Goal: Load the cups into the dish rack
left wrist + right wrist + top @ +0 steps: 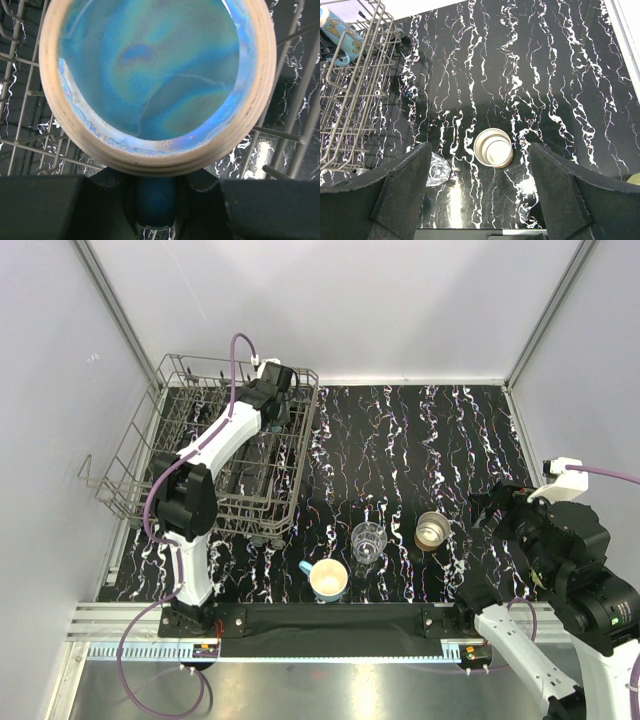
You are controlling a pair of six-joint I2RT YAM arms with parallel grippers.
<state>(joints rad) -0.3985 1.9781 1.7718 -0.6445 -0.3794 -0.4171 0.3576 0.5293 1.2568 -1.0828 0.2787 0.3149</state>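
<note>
Over the dish rack point(130, 475), left jaws are clamped on a blue mug point(150, 75). Right of the rack on the desk point(400, 440) stand a cream-lined mug point(328, 580), glass tumbler point(368, 540) and metal cup point(432, 530); right jaws hang apart.

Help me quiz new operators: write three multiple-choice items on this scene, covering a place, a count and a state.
1. Where is the left end effector? A at the dish rack; B folded at its base; C far right.
2. How many cups stand on the table outside the rack? A one; B three; C five.
3. The right end effector is: A open; B shut on a spoon; C shut on a plate.
Answers: A, holding a blue mug there; B, cream-lined mug, glass tumbler, metal cup; A, fingers wide apart, gripping nothing.
</note>
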